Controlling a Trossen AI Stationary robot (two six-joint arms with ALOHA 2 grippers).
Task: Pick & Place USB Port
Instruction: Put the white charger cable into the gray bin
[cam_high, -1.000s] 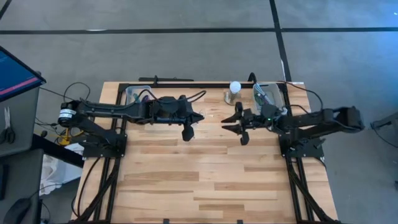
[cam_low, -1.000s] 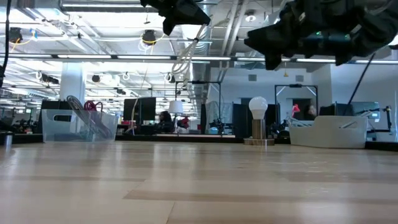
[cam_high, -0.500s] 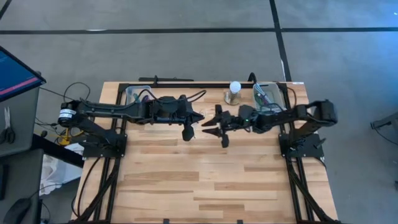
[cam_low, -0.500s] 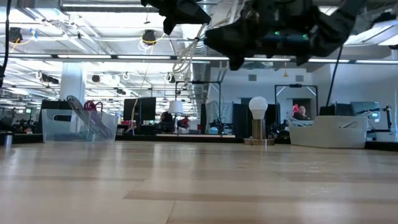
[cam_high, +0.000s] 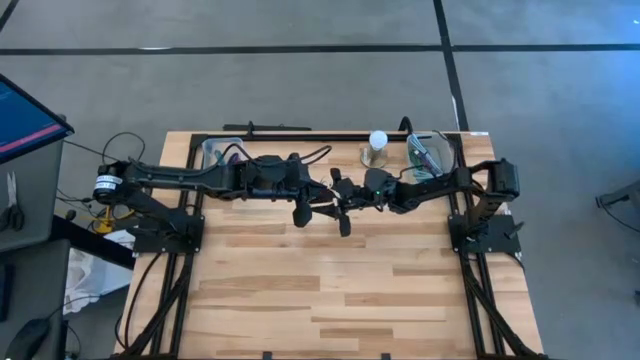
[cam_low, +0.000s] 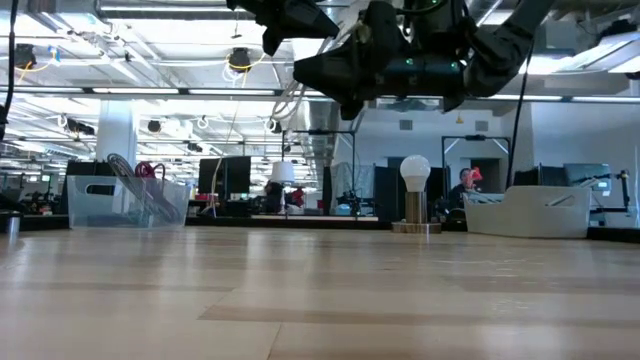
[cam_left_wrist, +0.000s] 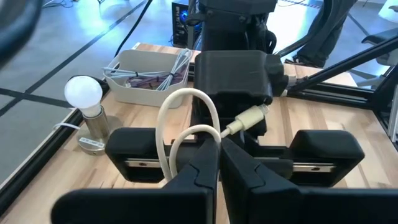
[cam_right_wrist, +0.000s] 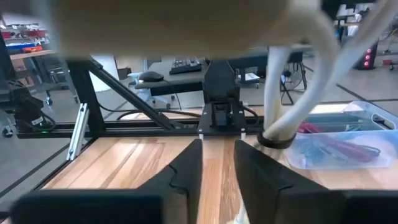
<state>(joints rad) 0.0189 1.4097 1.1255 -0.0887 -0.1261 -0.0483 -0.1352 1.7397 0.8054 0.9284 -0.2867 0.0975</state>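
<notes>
- My left gripper (cam_left_wrist: 219, 163) is clamped shut on a white USB cable (cam_left_wrist: 186, 124), holding it in the air above the table's (cam_high: 300, 300) middle.
- My right gripper (cam_high: 338, 200) sits at the left one's 3 o'clock, fingers around the cable's plug end; whether it grips, I cannot tell.
- I judge the pick done and the handover under way.
- Placing remains; the right-hand bin (cam_high: 432, 150) waits at 2 o'clock.

Left tool (cam_high: 312, 197) and right tool (cam_high: 338, 199) meet above the table (cam_high: 330, 280).
</notes>
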